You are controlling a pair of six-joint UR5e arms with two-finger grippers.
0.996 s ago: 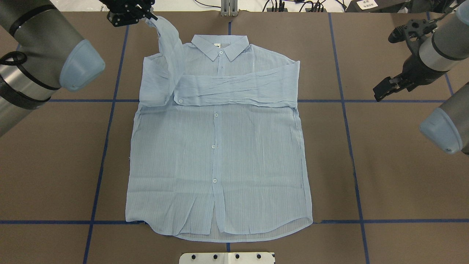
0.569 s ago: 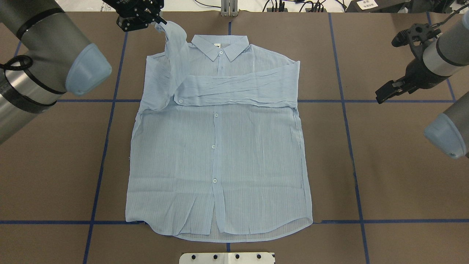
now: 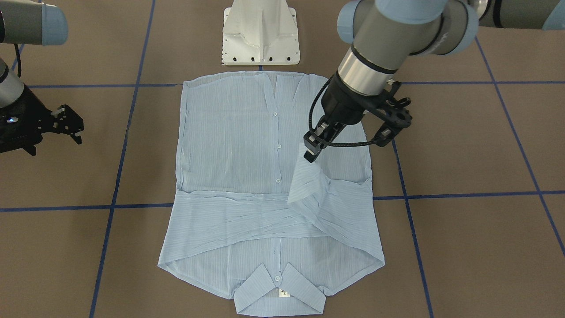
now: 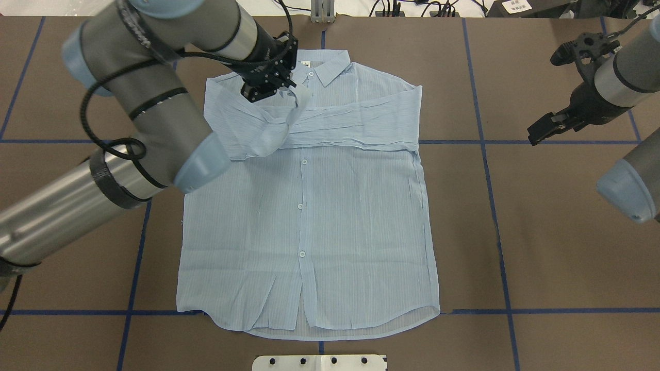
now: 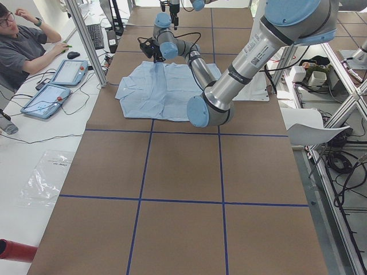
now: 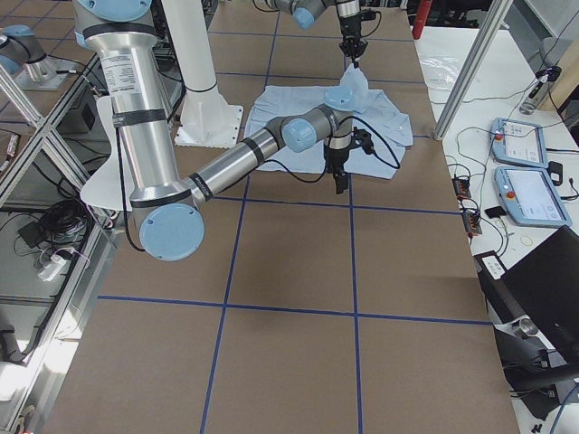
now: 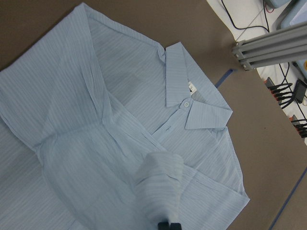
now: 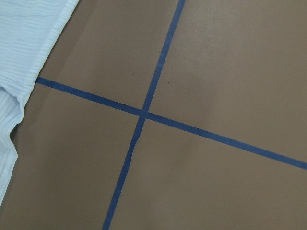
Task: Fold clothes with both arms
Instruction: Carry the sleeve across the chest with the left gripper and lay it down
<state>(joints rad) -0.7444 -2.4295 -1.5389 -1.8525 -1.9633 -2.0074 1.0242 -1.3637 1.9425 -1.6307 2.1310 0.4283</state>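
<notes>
The shirt point(image 4: 309, 232) lies flat and face up on the brown table point(image 4: 541, 247), hem toward the robot's white base point(image 3: 260, 33) and collar point(image 7: 192, 93) at the far side. One sleeve point(image 4: 356, 123) is folded straight across the chest. The left gripper point(image 3: 311, 154) hangs over the chest just beside the button line, its fingers pinched together on the cuff of the other sleeve point(image 3: 306, 183), which rises from the shoulder in a slack drape (much of that sleeve is off the table along with the cuff). The right gripper point(image 3: 53, 134) is well apart from the shirt, out over bare table on the opposite side, its jaws apart and holding nothing. The front-facing view shows the cuff hanging from the fingertips, whereas the overhead view has the arm covering the shoulder beneath it. The left wrist camera alone shows the cuff rolled into a tube just above the black fingertips point(image 7: 168, 225), and the small white tag point(image 7: 190, 86) inside the collar. The right wrist camera sees only crossing blue tape lines point(image 8: 144, 112) and a strip of shirt edge at its left border. In the left side view a seated person point(image 5: 23, 46) is at a bench beside the table.
</notes>
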